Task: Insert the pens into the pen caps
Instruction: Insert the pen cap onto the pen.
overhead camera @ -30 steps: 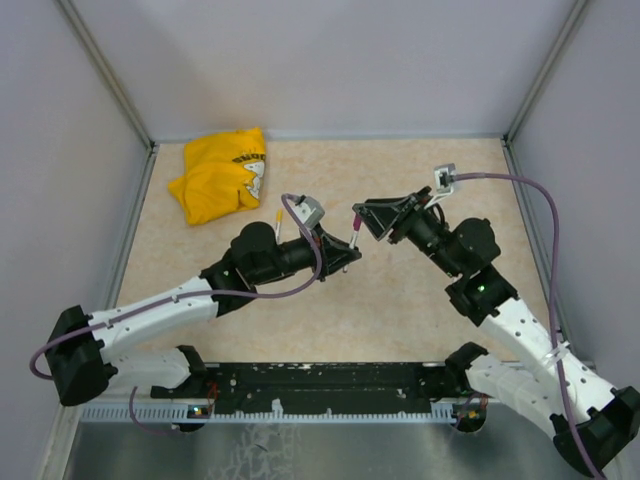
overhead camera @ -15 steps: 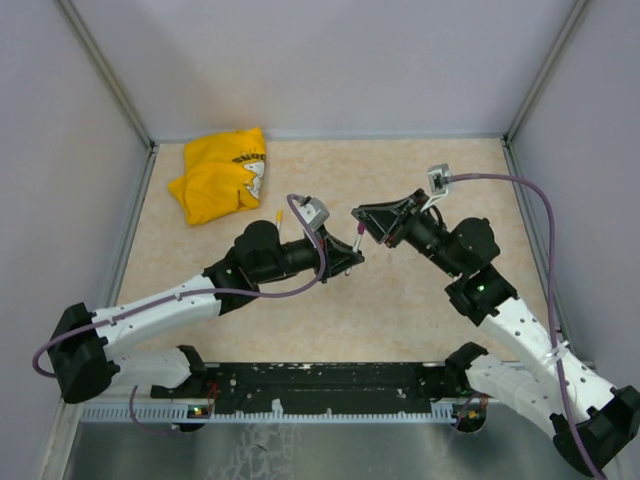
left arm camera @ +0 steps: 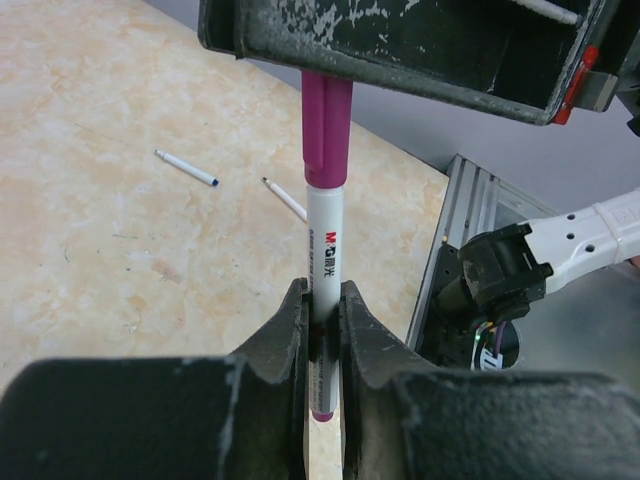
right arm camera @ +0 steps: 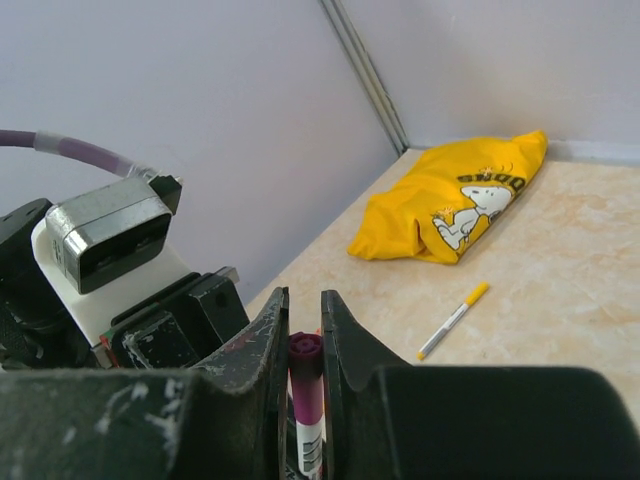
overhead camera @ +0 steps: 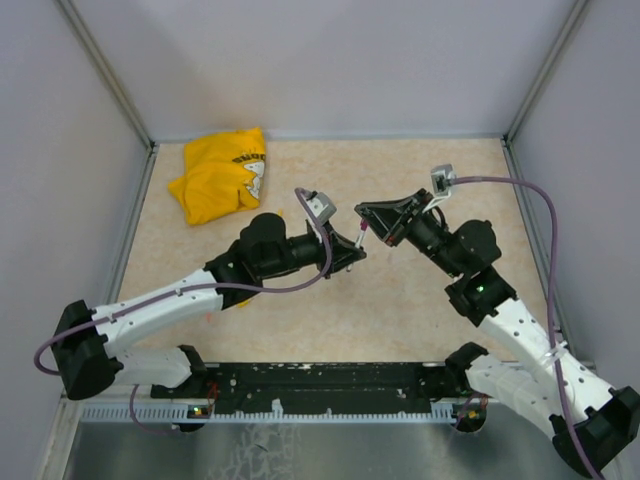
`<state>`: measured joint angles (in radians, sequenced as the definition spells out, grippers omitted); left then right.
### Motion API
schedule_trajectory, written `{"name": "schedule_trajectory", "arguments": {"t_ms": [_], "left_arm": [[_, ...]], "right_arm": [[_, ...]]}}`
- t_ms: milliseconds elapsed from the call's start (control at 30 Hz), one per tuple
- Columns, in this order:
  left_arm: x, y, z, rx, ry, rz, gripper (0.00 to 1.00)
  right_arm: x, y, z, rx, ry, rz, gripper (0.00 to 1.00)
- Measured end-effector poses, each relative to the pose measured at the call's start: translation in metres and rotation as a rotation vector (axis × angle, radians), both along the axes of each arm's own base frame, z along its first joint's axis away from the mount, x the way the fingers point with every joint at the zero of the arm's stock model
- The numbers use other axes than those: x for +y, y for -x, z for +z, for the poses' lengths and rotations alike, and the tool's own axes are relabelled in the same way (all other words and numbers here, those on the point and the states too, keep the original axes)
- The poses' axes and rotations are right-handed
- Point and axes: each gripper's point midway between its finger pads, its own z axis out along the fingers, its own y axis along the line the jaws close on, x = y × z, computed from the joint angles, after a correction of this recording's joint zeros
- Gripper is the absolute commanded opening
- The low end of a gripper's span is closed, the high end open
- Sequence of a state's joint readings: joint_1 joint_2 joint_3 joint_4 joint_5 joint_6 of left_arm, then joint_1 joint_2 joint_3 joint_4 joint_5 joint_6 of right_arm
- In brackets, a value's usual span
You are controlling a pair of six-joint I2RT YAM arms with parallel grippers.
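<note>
A white pen (left arm camera: 323,240) stands upright between the fingers of my left gripper (left arm camera: 322,295), which is shut on its lower barrel. A purple pen cap (left arm camera: 326,130) sits on the pen's upper end. My right gripper (right arm camera: 300,300) is closed around that purple cap (right arm camera: 305,370) from the side. In the top view the two grippers meet at mid-table, left gripper (overhead camera: 349,256) and right gripper (overhead camera: 368,228), with the pen (overhead camera: 358,240) between them. A yellow-capped pen (right arm camera: 452,321) lies on the table. Two more thin pens (left arm camera: 187,168) (left arm camera: 285,198) lie loose farther off.
A crumpled yellow cloth (overhead camera: 220,175) lies at the back left near the wall. Metal frame rails (overhead camera: 528,215) run along the table's sides. The black rail (overhead camera: 330,380) carrying both arm bases runs along the near edge.
The right gripper's jaws have closed onto the purple cap. The left arm has shifted slightly toward the right arm, still holding the pen.
</note>
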<state>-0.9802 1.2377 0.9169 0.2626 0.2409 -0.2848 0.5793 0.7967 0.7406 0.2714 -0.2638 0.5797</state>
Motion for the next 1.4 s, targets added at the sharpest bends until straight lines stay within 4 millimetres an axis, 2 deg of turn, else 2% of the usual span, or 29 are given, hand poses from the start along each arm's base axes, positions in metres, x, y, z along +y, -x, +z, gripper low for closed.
{"name": "schedule_trajectory", "arguments": {"t_ms": [467,1033,1400], "left_arm": [[-0.01,-0.01,-0.001,0.002,-0.093,-0.001,0.0],[0.0,-0.005,-0.026,0.024,-0.236,-0.001,0.0],[0.005,-0.001,-0.036,0.037,-0.292,-0.011,0.0]], "right_arm": [[-0.006,-0.004,-0.007,-0.104,0.024,-0.035,0.0],[0.005,0.005,-0.036,-0.15,-0.003,-0.048,0.0],[0.005,0.01,-0.05,-0.145,-0.073,-0.048,0.0]]}}
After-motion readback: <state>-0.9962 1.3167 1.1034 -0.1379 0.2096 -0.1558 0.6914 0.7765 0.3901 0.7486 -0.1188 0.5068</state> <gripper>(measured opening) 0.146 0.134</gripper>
